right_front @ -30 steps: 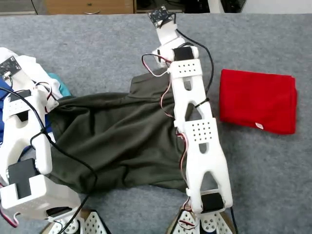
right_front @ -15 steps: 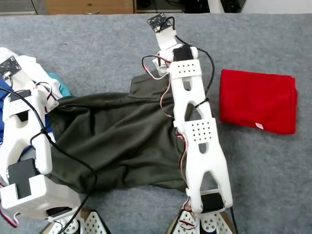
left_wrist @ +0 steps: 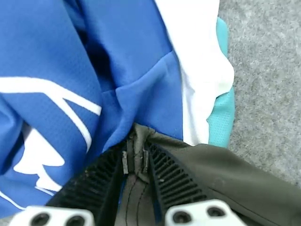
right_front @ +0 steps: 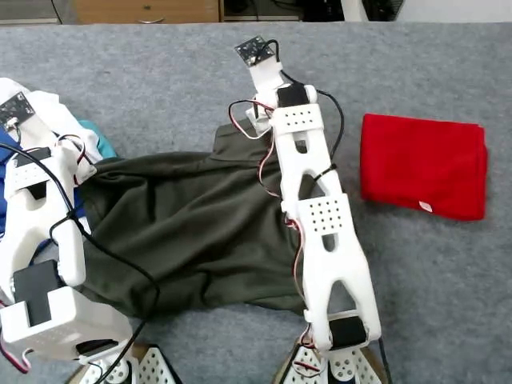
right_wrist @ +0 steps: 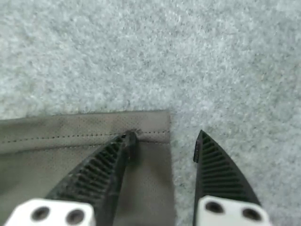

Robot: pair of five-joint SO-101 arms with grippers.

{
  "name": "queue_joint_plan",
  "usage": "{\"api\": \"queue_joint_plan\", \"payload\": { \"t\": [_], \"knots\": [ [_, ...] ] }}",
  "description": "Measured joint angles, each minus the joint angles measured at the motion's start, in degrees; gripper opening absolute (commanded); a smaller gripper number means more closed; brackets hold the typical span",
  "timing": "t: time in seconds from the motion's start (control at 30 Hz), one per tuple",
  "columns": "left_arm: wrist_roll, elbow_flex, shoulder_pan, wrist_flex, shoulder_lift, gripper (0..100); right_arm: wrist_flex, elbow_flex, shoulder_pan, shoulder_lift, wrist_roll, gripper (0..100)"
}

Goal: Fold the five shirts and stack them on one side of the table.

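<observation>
A dark olive shirt (right_front: 184, 224) lies crumpled across the middle of the grey table (right_front: 160, 72). My left gripper (left_wrist: 135, 160) is shut on a pinched edge of the olive shirt (left_wrist: 216, 179), at the table's left side over a pile of blue (left_wrist: 70, 70), white (left_wrist: 197, 56) and teal (left_wrist: 223, 117) shirts. My right gripper (right_wrist: 164, 143) is open at the far corner of the olive shirt (right_wrist: 84, 155); one finger rests on the hem, the other on bare table. A folded red shirt (right_front: 424, 164) lies at the right.
The unfolded shirt pile (right_front: 48, 112) sits at the left edge under the left arm (right_front: 40, 240). The right arm (right_front: 320, 216) stretches over the olive shirt's right side. Bare grey table shows at the back and front right.
The right arm's wrist has swung slightly left along the shirt's far edge. The left arm and the shirts have not moved.
</observation>
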Motion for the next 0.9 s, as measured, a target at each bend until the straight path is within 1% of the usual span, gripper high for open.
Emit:
{"api": "queue_joint_plan", "payload": {
  "t": [0.23, 0.37, 0.53, 0.6, 0.73, 0.9],
  "knots": [
    [0.0, 0.0, 0.0, 0.0, 0.0, 2, -0.1, 0.0, 0.0, 0.0, 0.1, 21.4],
    [0.1, 0.0, -0.2, 0.0, 0.0, 2, -0.1, 0.0, 0.0, 0.0, 2.6, 21.3],
    [0.1, 0.0, -0.4, 0.0, 0.0, 2, -0.3, 0.0, -0.2, 0.0, 3.4, 20.8],
    [0.1, 0.0, -0.4, 0.0, 0.0, 2, -1.2, 0.4, -0.7, 0.0, 4.1, 17.1],
    [0.1, 0.0, -0.4, 0.0, 0.0, 2, -2.5, 0.8, -1.1, 0.0, 7.6, 5.2],
    [0.1, 0.0, -0.4, 0.0, 0.0, 2, -2.7, 0.8, -1.1, 0.0, 8.9, 4.4]
  ]
}}
